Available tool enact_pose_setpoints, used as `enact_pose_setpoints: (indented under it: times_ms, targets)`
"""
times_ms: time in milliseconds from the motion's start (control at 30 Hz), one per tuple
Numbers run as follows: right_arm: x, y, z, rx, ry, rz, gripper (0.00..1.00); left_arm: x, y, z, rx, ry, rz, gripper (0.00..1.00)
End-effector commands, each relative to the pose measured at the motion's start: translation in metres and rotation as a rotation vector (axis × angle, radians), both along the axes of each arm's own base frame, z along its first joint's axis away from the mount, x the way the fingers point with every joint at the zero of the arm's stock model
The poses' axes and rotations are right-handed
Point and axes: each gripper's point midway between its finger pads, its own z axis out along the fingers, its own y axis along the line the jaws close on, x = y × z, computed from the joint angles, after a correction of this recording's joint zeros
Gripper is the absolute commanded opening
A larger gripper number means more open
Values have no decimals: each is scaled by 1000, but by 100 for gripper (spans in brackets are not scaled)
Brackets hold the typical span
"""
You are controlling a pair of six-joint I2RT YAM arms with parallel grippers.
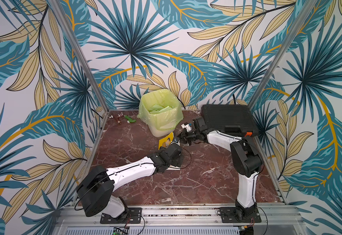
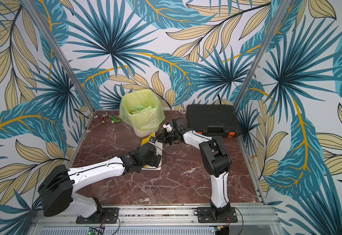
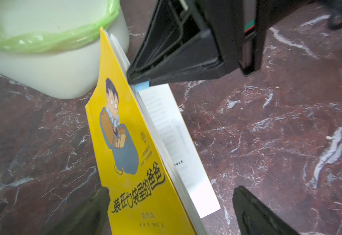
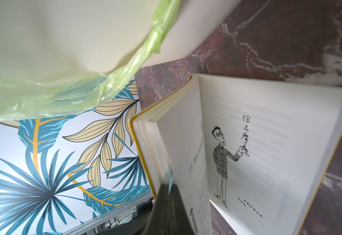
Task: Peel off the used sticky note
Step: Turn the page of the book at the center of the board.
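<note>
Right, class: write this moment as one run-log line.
right gripper: shut on sticky note at page edge | left gripper: open, straddling book | peel: not yet done

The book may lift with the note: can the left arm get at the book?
Probably yes: the left gripper is open with the book between its fingers; nothing blocks it.

My right jaws cover most of the sticky note (image 3: 142,86); one blue corner shows. The book (image 3: 125,142) runs past the left wrist view's edge. Both top views render the sticky note too small to tell.
</note>
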Motion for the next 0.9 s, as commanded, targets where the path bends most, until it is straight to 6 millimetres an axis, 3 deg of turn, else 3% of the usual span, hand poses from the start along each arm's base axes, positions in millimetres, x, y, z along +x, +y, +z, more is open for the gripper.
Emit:
enact_pose_setpoints:
  times_ms: [0,400,867]
  targets:
    - [2,1,18,22,-45,-24,0,4,10,3,62,-11,47,93]
    - [-1,0,17,13,-53,-9,0,-1,24,-6,68,-2,79,71]
    - [-5,-2,10,-13,-50,4,0,-1,51,-30,-96,73,153,44]
